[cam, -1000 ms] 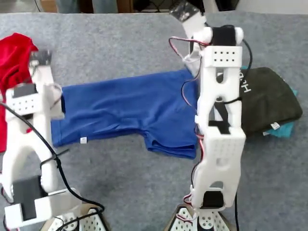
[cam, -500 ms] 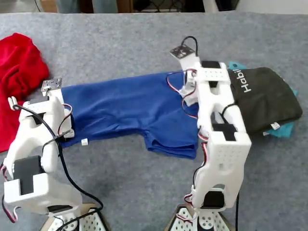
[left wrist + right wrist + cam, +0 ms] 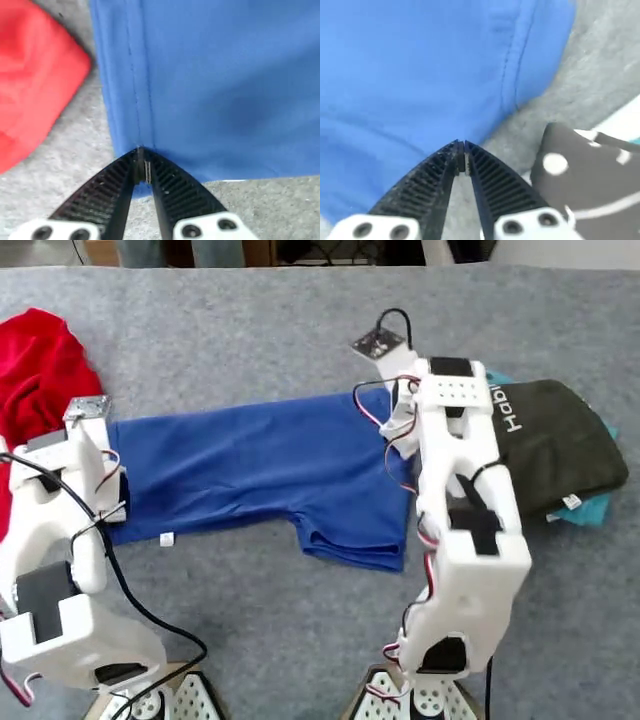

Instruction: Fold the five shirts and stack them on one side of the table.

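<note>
A blue shirt (image 3: 260, 465) (image 3: 225, 75) (image 3: 410, 65) lies stretched flat across the middle of the grey table. My left gripper (image 3: 112, 515) (image 3: 141, 167) is shut on its hemmed corner at the left end, low over the table. At the shirt's right end my right gripper (image 3: 403, 435) (image 3: 464, 150) is shut but empty just above the edge, mostly hidden under the arm in the high view. A crumpled red shirt (image 3: 35, 360) (image 3: 35, 75) sits at the far left. On the right, a folded black shirt (image 3: 560, 450) (image 3: 590, 180) rests on a teal one (image 3: 590, 510).
The grey felt table top (image 3: 250, 320) is bare behind the blue shirt and in front of it between the two arm bases. The black and teal stack lies close beside the right arm.
Both arms have come down from a raised pose. The left gripper has drawn the shirt's left end further left, so the shirt lies longer and flatter. The right gripper is empty, low over the right end.
</note>
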Available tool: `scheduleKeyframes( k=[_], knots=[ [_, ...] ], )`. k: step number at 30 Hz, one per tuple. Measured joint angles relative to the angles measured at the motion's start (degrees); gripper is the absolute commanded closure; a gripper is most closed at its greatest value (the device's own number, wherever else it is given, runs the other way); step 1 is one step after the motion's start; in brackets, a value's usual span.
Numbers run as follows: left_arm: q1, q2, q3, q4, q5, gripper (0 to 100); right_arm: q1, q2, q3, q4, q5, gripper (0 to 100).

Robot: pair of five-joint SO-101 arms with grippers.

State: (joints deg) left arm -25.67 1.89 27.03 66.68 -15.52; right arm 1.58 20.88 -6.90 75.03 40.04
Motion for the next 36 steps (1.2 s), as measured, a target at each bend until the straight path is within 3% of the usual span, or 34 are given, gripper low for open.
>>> scheduleKeyframes(
  k=[5, 8, 15, 23, 31, 36],
  knots=[
    [0.0, 0.0, -2.11, 2.55, 0.0, 97, -1.76, -9.23, 0.88, 6.07, 2.64, 98.5],
    [1.14, 0.0, -2.11, 2.55, 0.0, 97, -6.33, -14.42, 6.24, 7.47, 3.25, 98.5],
    [-1.67, -1.14, -2.11, 2.55, -1.05, 97, -12.4, -27.08, 30.77, -1.14, 3.25, 98.5],
    [-2.99, -6.42, 3.78, -2.9, -2.29, 97, -6.95, -30.68, 48.88, -11.69, 3.69, 98.5],
    [-2.99, -7.38, 15.65, -16.0, 5.89, 97, -4.4, -30.77, 54.51, -13.8, 5.63, 98.5],
    [-2.99, -8.62, 16.97, -18.02, 8.09, 97, -4.22, -31.12, 58.46, -17.58, 6.68, 98.4]
  ],
)
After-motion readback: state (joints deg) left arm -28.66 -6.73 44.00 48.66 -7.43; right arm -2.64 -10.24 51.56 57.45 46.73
